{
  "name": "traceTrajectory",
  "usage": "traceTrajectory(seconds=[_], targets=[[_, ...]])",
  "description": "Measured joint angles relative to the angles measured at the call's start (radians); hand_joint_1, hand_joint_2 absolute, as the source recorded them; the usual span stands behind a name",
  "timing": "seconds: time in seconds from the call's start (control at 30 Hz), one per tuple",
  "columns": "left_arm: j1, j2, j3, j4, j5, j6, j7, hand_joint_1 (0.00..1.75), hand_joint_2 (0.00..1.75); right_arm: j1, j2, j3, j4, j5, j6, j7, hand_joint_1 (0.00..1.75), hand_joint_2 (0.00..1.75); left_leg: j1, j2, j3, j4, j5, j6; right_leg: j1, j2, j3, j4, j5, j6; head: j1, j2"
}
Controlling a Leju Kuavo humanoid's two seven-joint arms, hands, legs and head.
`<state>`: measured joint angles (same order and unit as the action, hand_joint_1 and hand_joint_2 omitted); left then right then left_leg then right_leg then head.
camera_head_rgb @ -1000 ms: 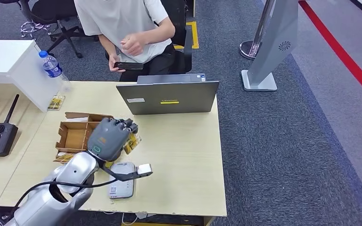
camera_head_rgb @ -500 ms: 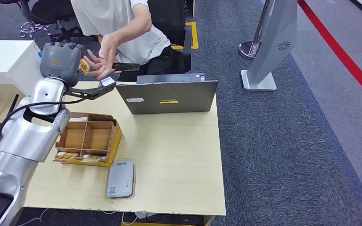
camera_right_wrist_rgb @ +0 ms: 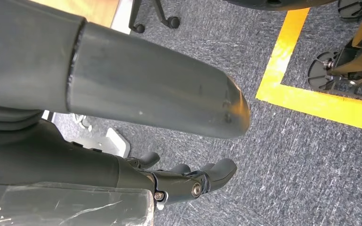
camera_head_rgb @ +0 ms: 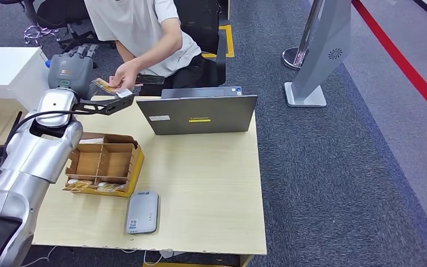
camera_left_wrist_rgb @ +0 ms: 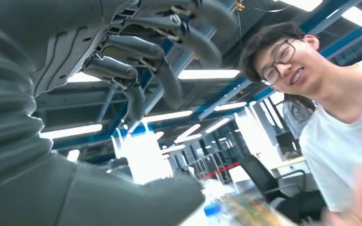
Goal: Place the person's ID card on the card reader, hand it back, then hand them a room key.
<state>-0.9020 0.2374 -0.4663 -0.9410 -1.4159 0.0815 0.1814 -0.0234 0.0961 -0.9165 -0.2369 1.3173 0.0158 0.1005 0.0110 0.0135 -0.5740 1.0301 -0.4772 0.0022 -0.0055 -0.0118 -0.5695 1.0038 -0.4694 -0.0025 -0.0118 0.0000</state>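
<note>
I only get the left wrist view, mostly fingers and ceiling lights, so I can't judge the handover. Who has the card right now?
Observer: In the head view the person's hand pinches the card, just beside the left hand.
Operator: Is my hand gripping it too?
Observer: It looks not. Its fingers point upward, apart from the card.
Operator: Anything lying on the reader?
Observer: No. The card reader lies bare near the front edge of the table, next to the cardboard box.
</note>
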Motion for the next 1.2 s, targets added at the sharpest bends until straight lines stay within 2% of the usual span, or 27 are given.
traceTrajectory(seconds=[0.13, 0.27, 0.4, 0.53, 0.7, 0.83, 0.93, 1.0, 1.1, 1.2], targets=[[0.068, 0.01, 0.009, -0.115, 0.073, -0.022, -0.043, 0.0, 1.75, 0.002, 0.0, 0.0, 0.0, -0.011, -0.002, 0.0, 0.0, 0.0, 0.0, 0.0, 0.0, 0.0, 0.0, 0.0, 0.0, 0.0, 0.0, 0.0, 0.0, 0.0, 0.0, 0.0], [0.215, 0.067, 0.01, -0.354, 0.152, -0.055, -0.076, 0.0, 1.75, 0.01, 0.001, -0.01, -0.002, -0.029, -0.002, -0.001, 0.0, 0.0, 0.0, 0.004, 0.0, -0.001, -0.001, 0.0, 0.0, 0.003, -0.001, 0.0, -0.001, 0.0, 0.0, 0.0], [0.397, 0.161, 0.01, -0.586, 0.191, -0.028, -0.105, 0.0, 1.75, 0.022, 0.005, -0.03, -0.013, -0.04, -0.002, -0.002, 0.0, 0.0, 0.0, 0.005, -0.001, -0.002, -0.003, -0.001, 0.0, 0.005, -0.002, 0.0, -0.002, 0.0, 0.001, 0.0], [0.625, 0.259, 0.012, -0.772, 0.203, 0.069, -0.153, 0.0, 1.75, 0.032, 0.012, -0.058, -0.032, -0.041, -0.001, -0.002, 0.0, 0.0, 0.0, 0.006, 0.0, -0.003, -0.004, -0.001, 0.0, 0.006, -0.002, 0.0, -0.004, -0.001, 0.0, 0.0], [0.918, 0.371, 0.034, -0.903, 0.233, 0.118, -0.185, 0.0, 1.75, 0.038, 0.021, -0.104, -0.059, -0.041, 0.003, -0.005, 0.0, 0.0, 0.0, 0.006, 0.0, -0.003, -0.005, -0.001, 0.0, 0.005, -0.003, 0.0, -0.006, 0.0, 0.0, 0.0], [1.079, 0.448, 0.076, -0.948, 0.272, 0.107, -0.186, 0.0, 1.75, 0.041, 0.021, -0.132, -0.075, -0.037, 0.006, -0.007, 0.0, 0.0, 0.0, 0.005, -0.001, -0.003, -0.005, -0.001, 0.0, 0.004, -0.003, 0.0, -0.006, 0.0, 0.0, 0.0], [1.154, 0.485, 0.11, -0.961, 0.292, 0.094, -0.171, 0.0, 1.75, 0.042, 0.021, -0.148, -0.084, -0.032, 0.01, -0.008, 0.0, 0.0, 0.0, 0.004, -0.001, -0.003, -0.005, -0.001, 0.0, 0.003, -0.003, 0.0, -0.006, 0.0, 0.0, 0.0], [1.175, 0.491, 0.128, -0.962, 0.29, 0.096, -0.159, 0.0, 1.75, 0.043, 0.022, -0.156, -0.09, -0.028, 0.013, -0.008, 0.0, 0.0, 0.0, 0.003, -0.001, -0.003, -0.005, -0.001, 0.0, 0.002, -0.002, 0.0, -0.006, 0.0, 0.0, 0.0], [1.18, 0.474, 0.142, -0.96, 0.235, 0.109, -0.125, 0.0, 1.75, 0.043, 0.026, -0.167, -0.1, -0.013, 0.02, -0.009, 0.0, 0.0, 0.0, 0.003, -0.001, -0.003, -0.005, 0.0, 0.0, 0.001, -0.002, 0.0, -0.006, 0.0, 0.0, 0.0], [1.157, 0.425, 0.15, -0.947, 0.142, 0.137, -0.082, 0.0, 1.75, 0.043, 0.035, -0.173, -0.112, 0.007, 0.025, -0.009, 0.0, 0.0, 0.0, 0.002, -0.001, -0.003, -0.005, 0.0, 0.0, 0.0, -0.001, 0.0, -0.006, 0.001, 0.001, 0.0]])
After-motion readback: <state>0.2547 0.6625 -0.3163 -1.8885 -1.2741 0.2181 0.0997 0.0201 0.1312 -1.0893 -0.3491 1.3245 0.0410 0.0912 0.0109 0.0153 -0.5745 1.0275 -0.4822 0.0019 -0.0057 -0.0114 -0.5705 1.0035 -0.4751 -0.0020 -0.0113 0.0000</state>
